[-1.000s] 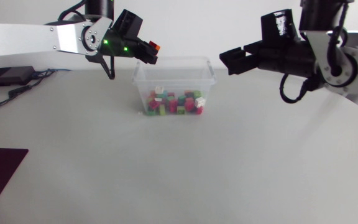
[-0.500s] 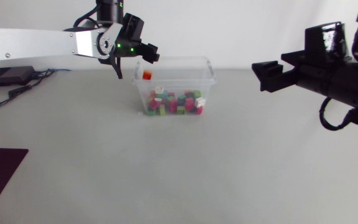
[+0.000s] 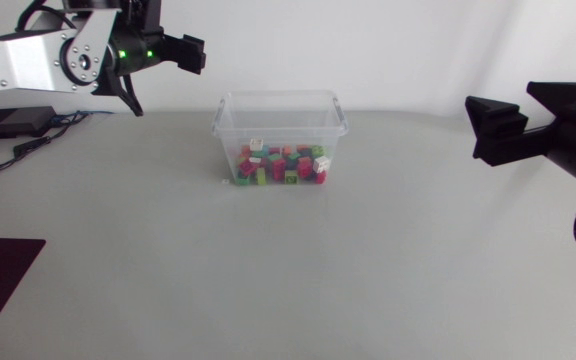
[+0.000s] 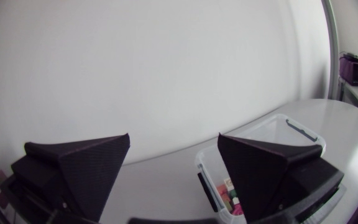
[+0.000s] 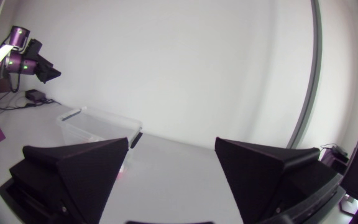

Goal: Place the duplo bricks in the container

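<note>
Container point(image 3: 278, 125): clear tub on the surface point(image 3: 288, 270), duplo bricks point(image 3: 283, 166) heaped on its floor (mixed colours). Left tool point(image 3: 196, 55): raised, well off the container's left side, spread wide, empty. Right tool point(image 3: 480, 130): well off the container's right side, spread wide, empty.

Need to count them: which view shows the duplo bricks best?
The head view: the duplo bricks show through the front wall of the clear container. The left wrist view catches only a few; the right wrist view, just the container.
</note>
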Controlling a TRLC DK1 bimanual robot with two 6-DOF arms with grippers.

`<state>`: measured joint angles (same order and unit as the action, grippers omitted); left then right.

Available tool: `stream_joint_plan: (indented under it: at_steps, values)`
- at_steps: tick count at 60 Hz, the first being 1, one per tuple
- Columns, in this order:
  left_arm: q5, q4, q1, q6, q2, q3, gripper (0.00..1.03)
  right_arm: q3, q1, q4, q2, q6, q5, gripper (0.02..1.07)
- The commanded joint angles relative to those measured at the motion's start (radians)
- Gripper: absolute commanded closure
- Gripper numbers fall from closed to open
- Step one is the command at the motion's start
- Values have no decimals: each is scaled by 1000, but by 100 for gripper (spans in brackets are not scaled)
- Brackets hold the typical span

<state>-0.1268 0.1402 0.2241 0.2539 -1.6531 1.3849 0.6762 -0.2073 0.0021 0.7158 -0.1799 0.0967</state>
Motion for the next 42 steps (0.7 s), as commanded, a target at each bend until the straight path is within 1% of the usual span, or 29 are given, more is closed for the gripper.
stream_joint_plan:
  at_steps: [1, 5, 12, 18, 20, 22, 28, 42]
  values:
    - [-10, 18, -14, -18, 81, -70, 4, -44, 5, -16, -52, -24, 28, 7]
    - [-11, 33, -32, -15, 134, -127, 4, -56, 5, -37, -78, -33, 40, 7]
    - [-11, 73, -54, -1, 227, -234, 4, -98, 6, -39, -136, -59, 69, 7]
    - [-11, 156, -80, 7, 328, -363, 4, -150, 9, -47, -207, -70, 89, 7]
    - [-11, 167, -85, 7, 349, -388, 4, -164, 9, -54, -225, -72, 89, 7]
    - [-11, 203, -100, 7, 400, -446, 4, -178, 11, -63, -246, -72, 90, 7]
    - [-11, 277, -114, -10, 497, -566, 4, -213, 22, -79, -294, -84, 94, 7]
    - [-10, 295, -189, -42, 679, -742, 6, -268, 55, -131, -429, -96, 94, 7]
